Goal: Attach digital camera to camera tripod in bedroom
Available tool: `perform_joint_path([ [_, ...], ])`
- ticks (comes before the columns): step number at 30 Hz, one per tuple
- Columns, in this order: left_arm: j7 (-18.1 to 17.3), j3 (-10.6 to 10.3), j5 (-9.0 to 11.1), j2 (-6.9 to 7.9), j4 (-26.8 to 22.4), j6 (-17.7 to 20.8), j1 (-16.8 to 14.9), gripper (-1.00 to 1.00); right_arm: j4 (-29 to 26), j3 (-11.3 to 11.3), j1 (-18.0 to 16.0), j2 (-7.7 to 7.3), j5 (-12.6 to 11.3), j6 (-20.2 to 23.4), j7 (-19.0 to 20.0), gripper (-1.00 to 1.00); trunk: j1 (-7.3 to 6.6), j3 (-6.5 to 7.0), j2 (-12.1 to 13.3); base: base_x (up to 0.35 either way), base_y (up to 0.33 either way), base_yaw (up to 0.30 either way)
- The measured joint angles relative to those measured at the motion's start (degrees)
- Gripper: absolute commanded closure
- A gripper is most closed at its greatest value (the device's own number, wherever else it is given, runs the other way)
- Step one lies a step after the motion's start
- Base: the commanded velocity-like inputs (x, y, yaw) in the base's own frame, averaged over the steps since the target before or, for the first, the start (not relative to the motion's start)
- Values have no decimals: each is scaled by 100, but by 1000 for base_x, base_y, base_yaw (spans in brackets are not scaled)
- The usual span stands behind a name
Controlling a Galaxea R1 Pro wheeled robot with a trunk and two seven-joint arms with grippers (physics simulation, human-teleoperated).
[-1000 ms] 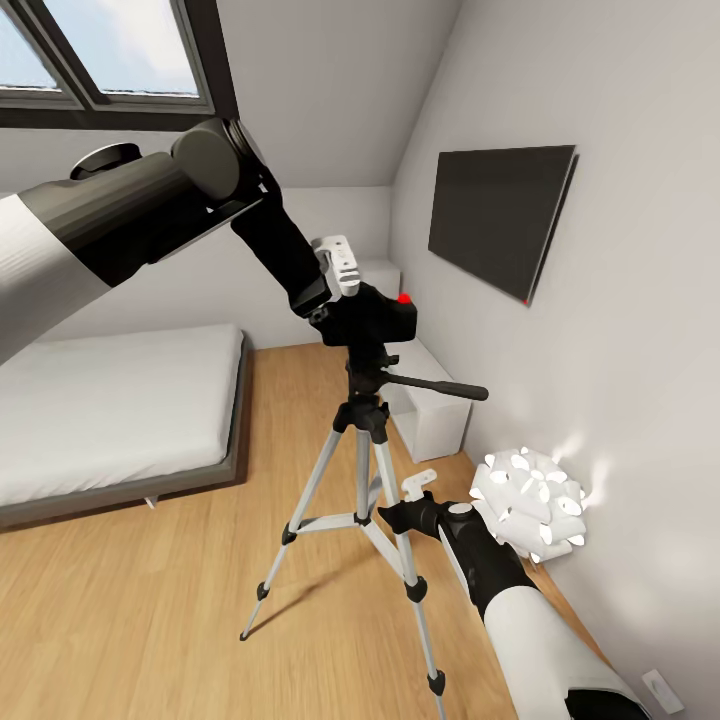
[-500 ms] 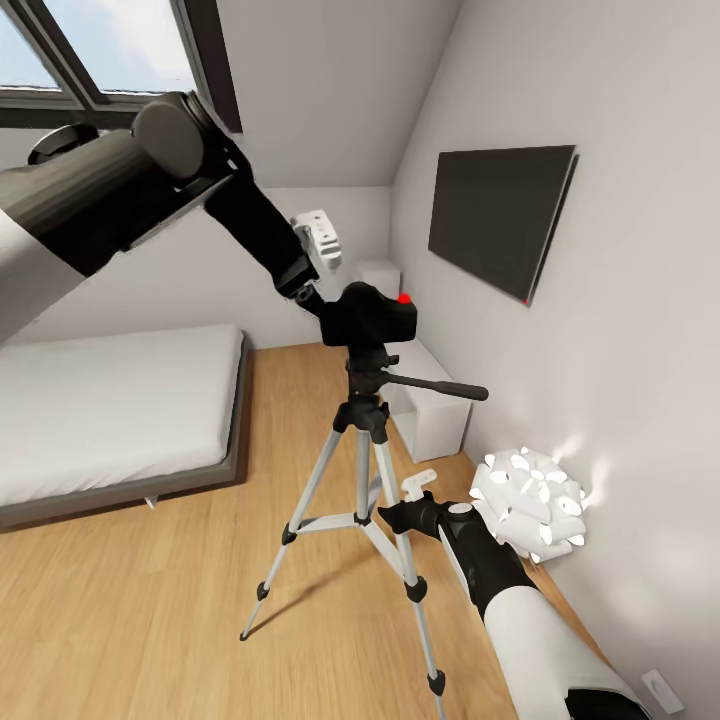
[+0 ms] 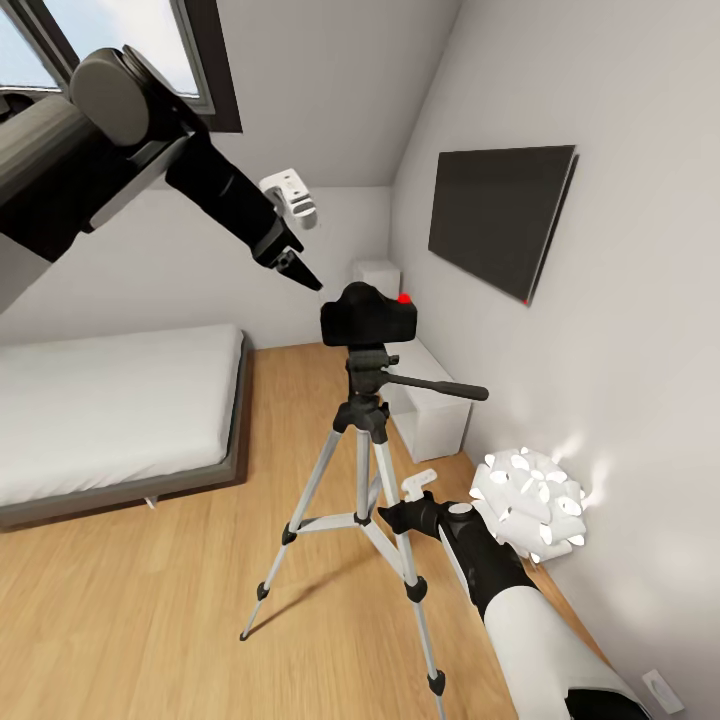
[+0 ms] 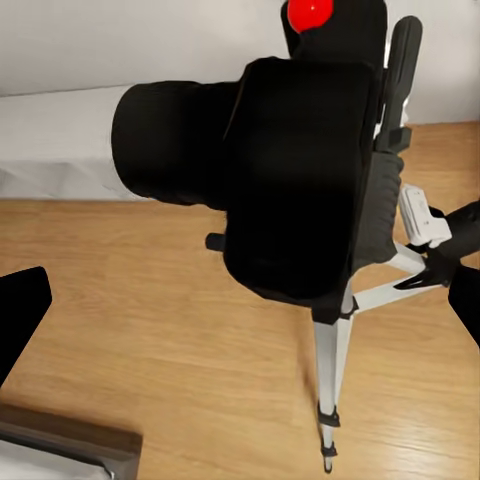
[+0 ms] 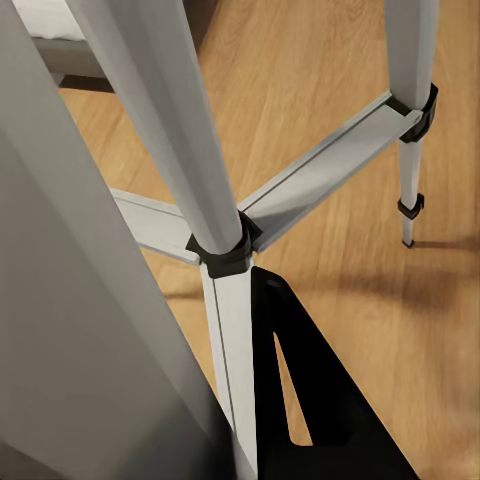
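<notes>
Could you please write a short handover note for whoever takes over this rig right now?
Left tool: open, empty, just up-left of the small black boxy digital camera, not touching it.
Right tool: low beside a leg of the silver-legged camera tripod; open or shut cannot be told.
Done: the camera sits on the tripod's black head, on the light wood floor by the low grey bed.
Left: apparently only pulling both arms clear; check the mount holds.

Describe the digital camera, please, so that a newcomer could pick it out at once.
In the middle of the bedroom's wood floor stands the camera tripod. The digital camera sits on its head, a small black box. A red dot on its top sets it apart.
</notes>
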Motion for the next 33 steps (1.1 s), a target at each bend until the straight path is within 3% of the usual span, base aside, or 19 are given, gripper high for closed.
perform_joint_path([
  [9, -5, 34, 5, 72, 6, 0, 0, -100, -4, 2, 2, 0, -5, 4, -1, 100, 0, 0, 0, 0, 0, 0],
  [13, 0, 38, 10, 242, 23, 17, 0, -100, -6, 1, 3, 0, -4, 5, 2, 100, 0, 0, 0, 0, 0, 0],
  [16, 8, 35, 18, 411, 47, 98, 0, -100, -6, -3, 2, 0, -1, 6, 6, 100, 0, 0, 0, 0, 0, 0],
  [22, 57, 34, 42, 910, 117, 236, 28, -100, -8, -3, 1, 0, -1, 9, 8, 100, 0, 0, 1, 0, 0, 0],
  [24, 68, 39, 57, 1135, 195, 257, 74, -100, -11, -3, 3, 0, 0, 9, 8, 100, 0, 0, 1, 0, 0, 0],
  [28, 74, 43, 156, 1454, 525, 270, 260, -100, -13, 0, 3, 0, 0, 10, 7, 100, 0, -1, 1, 0, 0, 0],
  [33, 79, 43, 483, 1593, 974, 277, 556, -100, -10, 3, 1, 0, -4, 9, 3, 100, 0, 0, 1, 0, 0, 0],
])
